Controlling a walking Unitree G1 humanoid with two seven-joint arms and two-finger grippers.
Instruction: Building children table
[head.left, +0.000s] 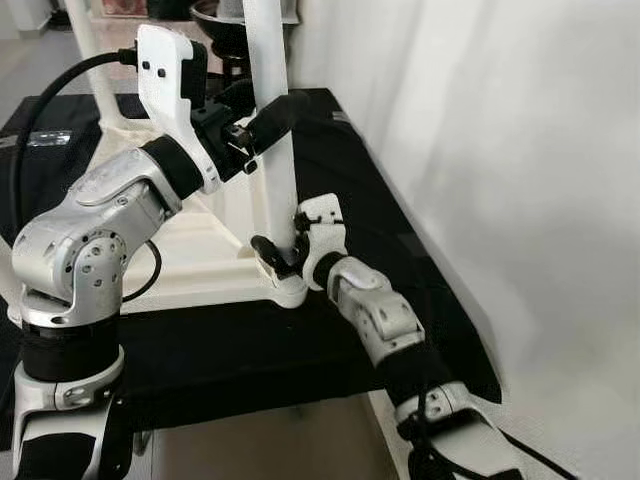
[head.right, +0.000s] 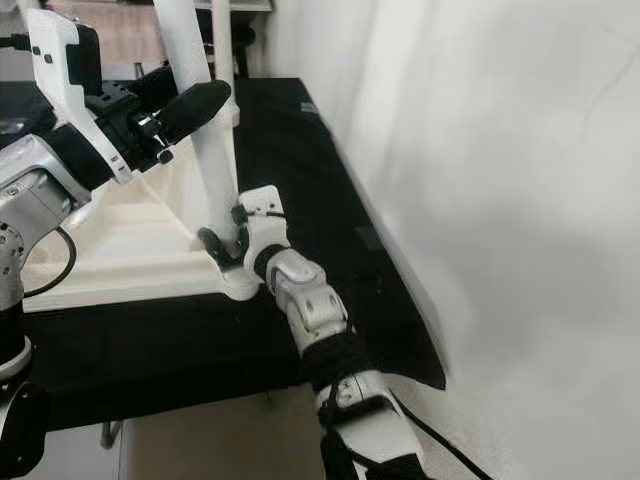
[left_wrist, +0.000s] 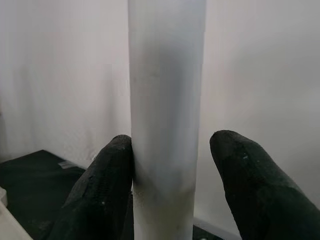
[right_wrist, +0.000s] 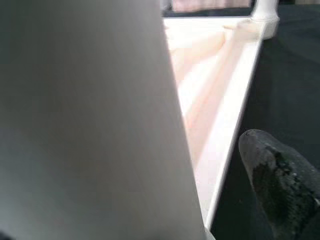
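White wall (head.left: 520, 150) on the right, black-draped counter (head.left: 230, 350) running along it from near to far. On the black cloth, an upturned white children's table top (head.left: 200, 262), underside up, frame rails visible. At its near right corner, a white table leg (head.left: 272, 120) standing upright, foot seated in the corner socket (head.left: 287, 290).

Left hand (head.left: 270, 125) raised, reaching in from the left at mid-height of the leg, black fingers (left_wrist: 100, 195) straddling it; seen from the left wrist, one finger pressed against the leg, the other standing slightly off, so spread around the leg rather than clamped. Silver left arm (head.left: 85, 250) bent at the elbow in the near left, black cable (head.left: 40, 100) looping behind it.

Right hand (head.left: 285, 255) low, at the base of the same leg, just above the corner socket, its arm (head.left: 385, 325) coming up from the near right. From the right wrist, the leg looming large and blurred, one black fingertip (right_wrist: 280, 185) beside it; grip of this hand at the base: cannot tell.

Second white leg (head.left: 90, 60) upright at the far left corner of the table top. Dark round object (head.left: 220, 20) at the far edge, too cropped to identify.
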